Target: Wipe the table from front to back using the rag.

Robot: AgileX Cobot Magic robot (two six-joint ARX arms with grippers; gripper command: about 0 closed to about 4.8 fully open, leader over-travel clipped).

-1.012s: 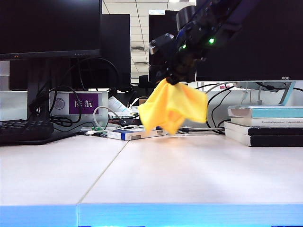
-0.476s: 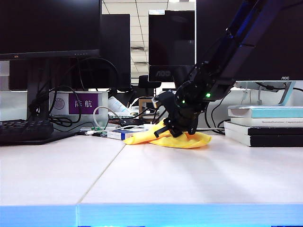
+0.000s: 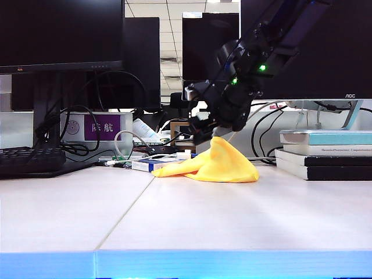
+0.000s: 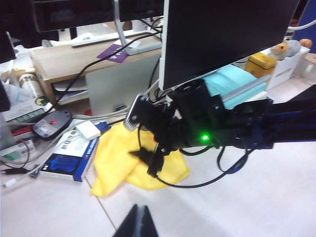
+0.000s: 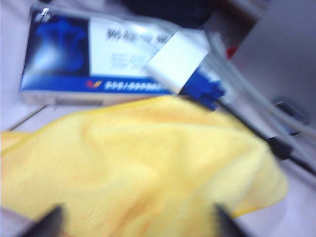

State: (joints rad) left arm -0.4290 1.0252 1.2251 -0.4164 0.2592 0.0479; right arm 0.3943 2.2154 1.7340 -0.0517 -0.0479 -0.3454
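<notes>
Exterior view: rag point(image 3: 218, 165) heaped mid-frame on table point(image 3: 232, 221), back near books point(image 3: 325, 154) | right gripper point(image 3: 210, 129) just above its peak, jaws spread, apparently holding nothing | left gripper point(image 4: 138, 223) closed, empty, low in left wrist view | rag soft, light, floppy; pinch raised fold at peak.

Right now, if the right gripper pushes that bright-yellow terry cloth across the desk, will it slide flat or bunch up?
Probably bunches: the bright-yellow terry cloth lies in a crumpled mound with a peak on the pale off-white desk top, so it looks floppy. Likely light, too, since its folds hold themselves up. The right gripper is open just above it; pressing down flat first should help it slide.
</notes>
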